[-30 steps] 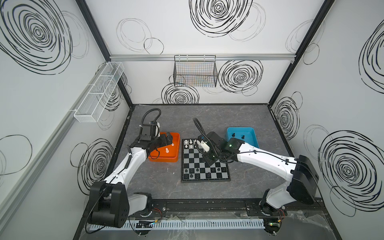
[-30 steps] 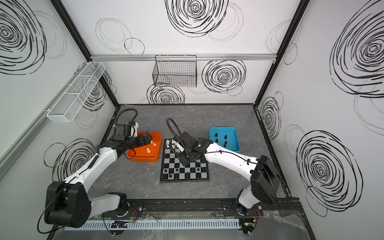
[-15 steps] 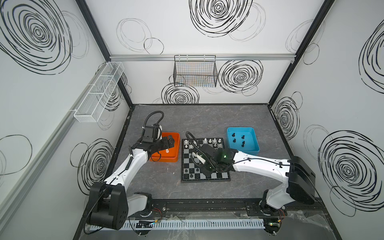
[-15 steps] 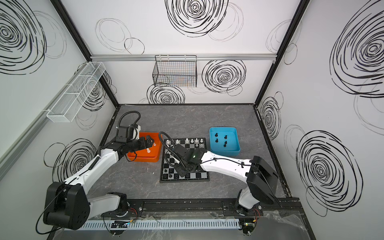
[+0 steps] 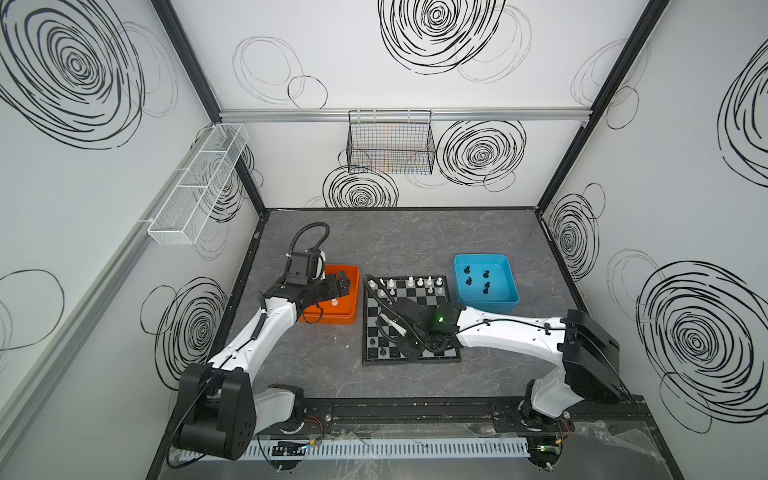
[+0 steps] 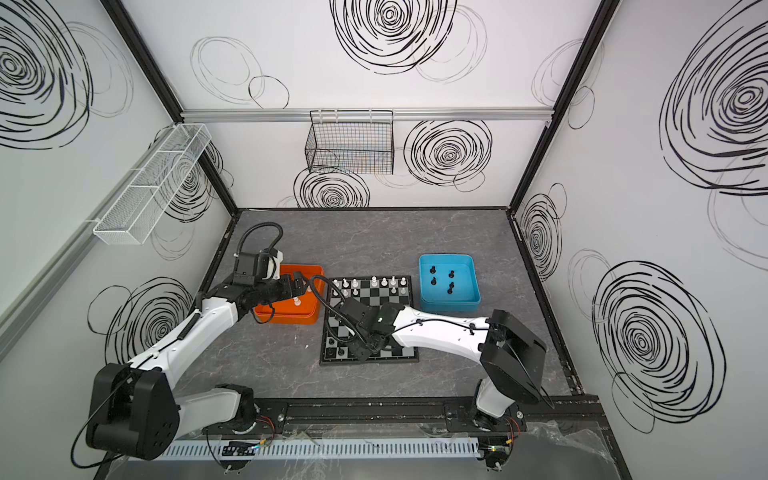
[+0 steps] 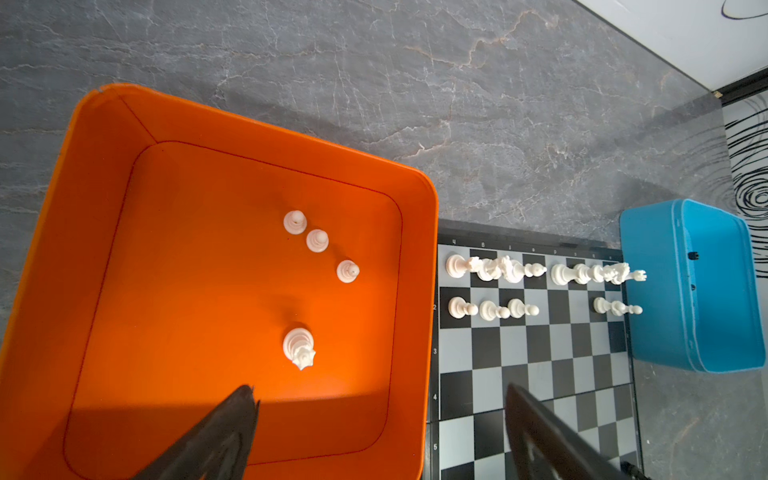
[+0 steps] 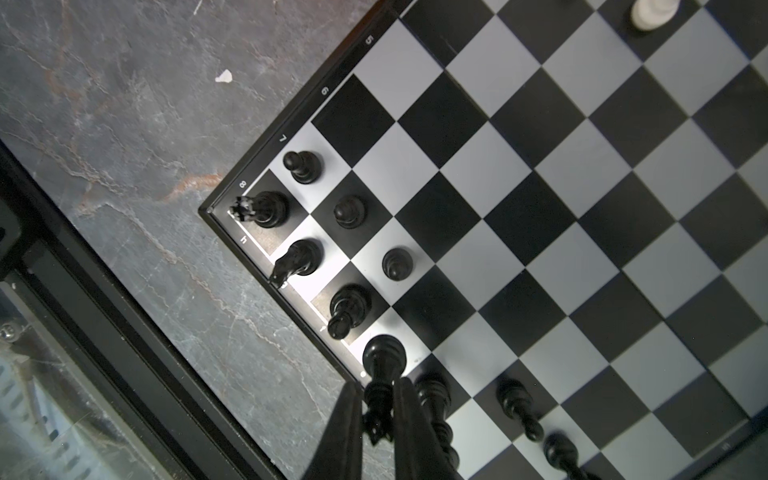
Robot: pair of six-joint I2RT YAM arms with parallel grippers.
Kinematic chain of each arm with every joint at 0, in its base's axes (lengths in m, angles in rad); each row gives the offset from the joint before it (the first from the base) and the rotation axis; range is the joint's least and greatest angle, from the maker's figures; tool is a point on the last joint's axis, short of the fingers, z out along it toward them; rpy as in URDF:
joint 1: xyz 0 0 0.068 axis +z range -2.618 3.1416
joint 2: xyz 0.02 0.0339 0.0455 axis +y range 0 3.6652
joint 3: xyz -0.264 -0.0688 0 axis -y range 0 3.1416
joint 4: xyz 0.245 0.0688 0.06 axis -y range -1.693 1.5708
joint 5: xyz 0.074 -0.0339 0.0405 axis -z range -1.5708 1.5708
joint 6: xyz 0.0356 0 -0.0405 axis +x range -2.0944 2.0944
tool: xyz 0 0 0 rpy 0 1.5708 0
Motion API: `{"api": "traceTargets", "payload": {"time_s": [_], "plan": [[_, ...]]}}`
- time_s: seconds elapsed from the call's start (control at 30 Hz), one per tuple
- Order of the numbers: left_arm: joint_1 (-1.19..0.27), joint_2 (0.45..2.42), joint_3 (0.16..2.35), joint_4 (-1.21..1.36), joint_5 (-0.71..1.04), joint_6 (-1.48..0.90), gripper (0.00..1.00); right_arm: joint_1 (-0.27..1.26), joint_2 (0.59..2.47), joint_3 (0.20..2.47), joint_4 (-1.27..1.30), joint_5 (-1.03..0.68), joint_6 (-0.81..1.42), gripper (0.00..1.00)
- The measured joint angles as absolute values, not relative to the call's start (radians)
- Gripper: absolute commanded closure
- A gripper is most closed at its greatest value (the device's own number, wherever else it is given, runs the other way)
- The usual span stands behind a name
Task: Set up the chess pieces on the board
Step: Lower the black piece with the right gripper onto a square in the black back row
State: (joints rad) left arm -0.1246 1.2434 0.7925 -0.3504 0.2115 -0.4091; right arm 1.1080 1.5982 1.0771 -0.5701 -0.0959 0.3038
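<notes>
On the grey table (image 5: 399, 245), a half-set board (image 8: 582, 208).
Clenched in the right hand (image 8: 379, 384): a tall black piece (image 8: 383, 353), for the back row by the table's front edge. Spread wide over the orange tray (image 7: 249, 137) with four white pieces (image 7: 298, 347): the left hand (image 7: 380, 390). In the blue tray (image 5: 488, 306), five black pieces (image 5: 485, 274).

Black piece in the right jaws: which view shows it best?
Right wrist view: the black piece shows close up at the board's edge row, jaws shut on its top. In both top views it is lost under the right arm. The left wrist view does not reach that end of the board.
</notes>
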Motion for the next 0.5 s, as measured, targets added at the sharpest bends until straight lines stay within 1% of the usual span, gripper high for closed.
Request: {"api": "traceTargets", "payload": {"time_s": [0.5], "plan": [[-0.128, 1.243, 0.793, -0.35, 0.212, -0.412, 0.04, 1.11, 1.621, 1.063, -0.57, -0.096, 0.311, 0.84]]}}
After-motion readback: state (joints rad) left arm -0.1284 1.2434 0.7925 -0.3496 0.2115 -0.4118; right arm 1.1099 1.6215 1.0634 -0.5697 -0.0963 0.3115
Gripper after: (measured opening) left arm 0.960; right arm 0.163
